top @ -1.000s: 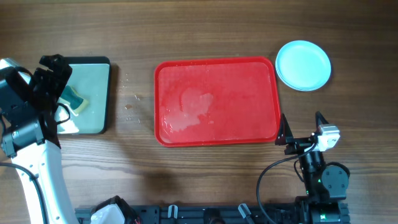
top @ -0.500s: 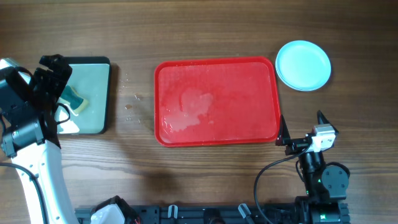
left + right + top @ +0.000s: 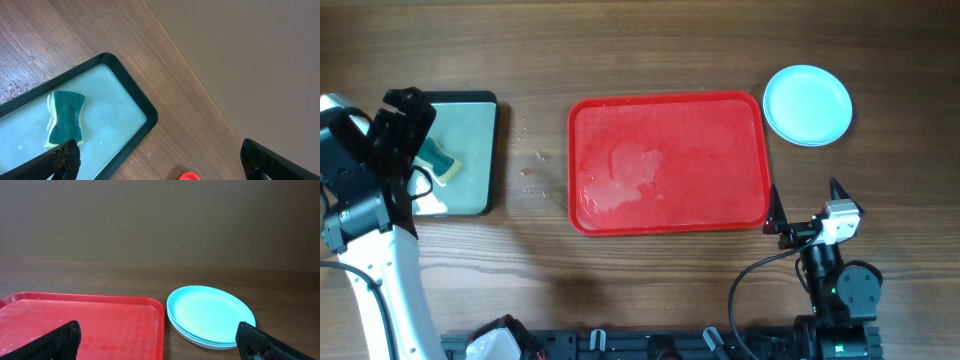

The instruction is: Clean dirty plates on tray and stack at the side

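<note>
Tray: the large red rectangular plastic tray (image 3: 668, 163) lies at the middle of the brown wooden table (image 3: 650, 50), long side left to right; a pale wet-looking film shows on its floor, left of centre.

Plates: a stack of round glossy pale aqua-blue plates (image 3: 807, 104) sits on the table just beside the tray's far right corner. The right wrist view (image 3: 210, 314) shows at least two rims, one on the other; how many plates lie beneath cannot be told.

Right gripper (image 3: 803, 200): off the tray's near right corner, fingers spread wide with nothing between them; the right wrist view (image 3: 160, 345) looks past them to tray and stack.

Left gripper (image 3: 405, 115): over the left part of the black-rimmed rectangular basin (image 3: 470, 110), fingers wide apart in the left wrist view (image 3: 165, 165), gripping nothing.

Basin: well left of the tray, filled with pale milky water.

Sponge: a green-topped yellow sponge (image 3: 65, 117) lies in the basin, close by the left gripper's finger.

Droplets: small water drops (image 3: 530, 170) dot the wood between basin and tray.
</note>
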`<move>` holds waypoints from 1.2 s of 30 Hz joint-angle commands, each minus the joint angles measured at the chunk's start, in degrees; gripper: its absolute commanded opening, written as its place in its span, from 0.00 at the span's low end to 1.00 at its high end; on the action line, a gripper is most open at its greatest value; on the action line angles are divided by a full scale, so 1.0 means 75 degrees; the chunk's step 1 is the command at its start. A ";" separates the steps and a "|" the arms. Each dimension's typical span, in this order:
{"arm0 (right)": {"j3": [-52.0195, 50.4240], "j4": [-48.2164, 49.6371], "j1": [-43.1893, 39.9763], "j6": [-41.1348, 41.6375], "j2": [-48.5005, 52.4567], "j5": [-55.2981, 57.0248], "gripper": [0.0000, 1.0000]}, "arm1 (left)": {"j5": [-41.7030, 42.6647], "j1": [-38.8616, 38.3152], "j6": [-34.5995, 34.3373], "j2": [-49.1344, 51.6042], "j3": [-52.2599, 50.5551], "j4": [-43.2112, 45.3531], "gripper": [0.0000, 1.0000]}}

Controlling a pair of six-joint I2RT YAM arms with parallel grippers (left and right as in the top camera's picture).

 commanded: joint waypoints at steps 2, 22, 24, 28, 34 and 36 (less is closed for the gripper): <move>-0.0015 0.0012 0.0023 0.0117 -0.0111 0.0079 1.00 | 0.0090 0.0047 0.0035 0.0012 0.0017 0.0017 1.00; -0.0015 0.0015 0.0023 0.0114 -0.0102 0.0079 1.00 | -0.0647 -0.2903 0.2643 -0.2308 -0.3611 -0.0207 1.00; -0.0015 0.0015 0.0023 0.0114 -0.0102 0.0079 1.00 | -0.0600 -0.3142 0.2646 -0.3031 -0.4345 0.0431 1.00; -0.0015 0.0015 0.0023 0.0114 -0.0102 0.0079 1.00 | -0.0603 -0.3346 0.2669 -0.4269 -0.5324 0.0833 1.00; -0.0015 0.0015 0.0023 0.0111 -0.0102 0.0079 1.00 | -0.0635 -0.3346 0.2678 -0.5406 -0.5887 0.0860 1.00; -0.0015 0.0015 0.0023 0.0114 -0.0102 0.0079 1.00 | -0.0632 -0.3348 0.2681 -0.5776 -0.6132 0.0930 1.00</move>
